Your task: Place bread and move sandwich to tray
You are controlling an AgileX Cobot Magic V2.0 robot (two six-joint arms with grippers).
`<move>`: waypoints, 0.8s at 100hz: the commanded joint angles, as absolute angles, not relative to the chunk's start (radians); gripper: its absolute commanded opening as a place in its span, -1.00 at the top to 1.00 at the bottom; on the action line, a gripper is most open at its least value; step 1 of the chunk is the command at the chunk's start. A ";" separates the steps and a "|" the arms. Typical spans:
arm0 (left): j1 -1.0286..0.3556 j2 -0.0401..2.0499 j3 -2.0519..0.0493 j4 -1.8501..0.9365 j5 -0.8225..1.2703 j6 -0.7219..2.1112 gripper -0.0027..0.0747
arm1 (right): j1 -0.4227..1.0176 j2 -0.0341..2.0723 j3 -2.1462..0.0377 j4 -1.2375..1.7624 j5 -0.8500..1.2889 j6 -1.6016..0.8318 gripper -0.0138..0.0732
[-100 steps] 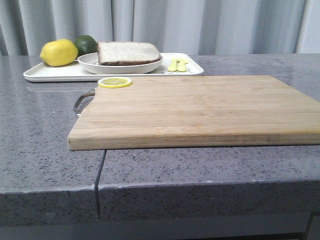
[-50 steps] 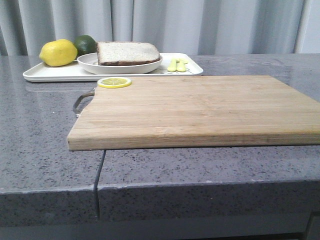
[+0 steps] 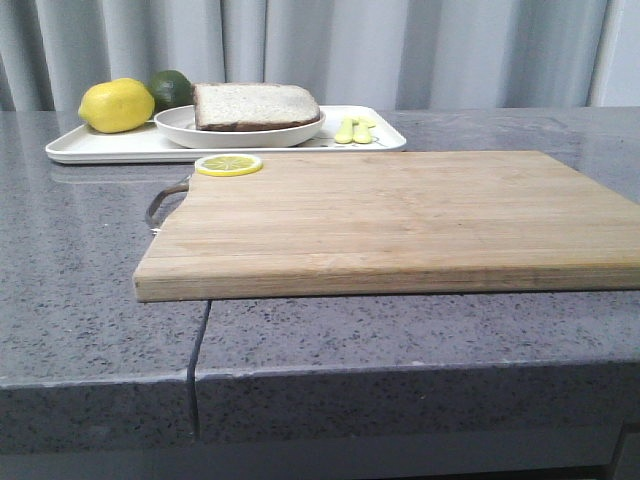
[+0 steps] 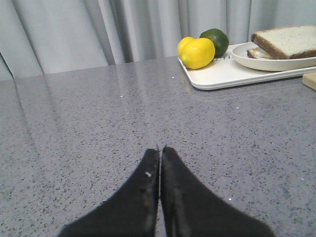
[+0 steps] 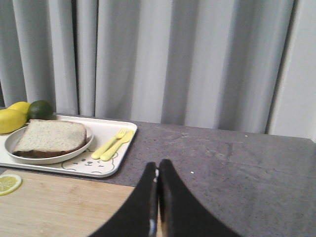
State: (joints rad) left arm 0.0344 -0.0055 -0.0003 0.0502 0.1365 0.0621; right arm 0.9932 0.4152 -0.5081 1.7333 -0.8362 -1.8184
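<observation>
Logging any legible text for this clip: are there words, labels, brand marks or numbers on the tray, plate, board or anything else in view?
None can be read.
The tray carries only a small bear drawing, with no letters legible.
A faint dark mark on the tray behind the lemon in the left wrist view is too small to read.
The cutting board and plate show no markings.

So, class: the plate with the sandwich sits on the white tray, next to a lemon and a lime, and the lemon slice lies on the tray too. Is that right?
Not quite. The lemon slice lies on the corner of the wooden board, not on the tray; the front view shows it. The rest stands: the plate with the sandwich sits on the tray next to the lemon and lime.
</observation>
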 commanded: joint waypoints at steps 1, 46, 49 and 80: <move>0.032 -0.036 0.014 0.041 0.062 0.054 0.98 | 0.988 0.425 -0.528 1.651 -0.788 -1.784 0.84; 0.032 -0.036 0.014 0.041 0.062 0.054 0.98 | 0.882 0.490 -0.293 0.835 -0.667 -1.001 0.84; 0.032 -0.036 0.014 0.041 0.062 0.054 0.98 | 0.857 0.492 -0.286 0.790 -0.642 -0.943 0.84; 0.032 -0.036 0.014 0.041 0.062 0.054 0.98 | 0.584 0.443 -0.252 0.196 -0.381 -0.406 0.84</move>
State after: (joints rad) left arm 0.0344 -0.0055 -0.0003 0.0502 0.1365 0.0621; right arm 0.6440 0.4649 -0.2338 0.4109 -0.3830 -0.5877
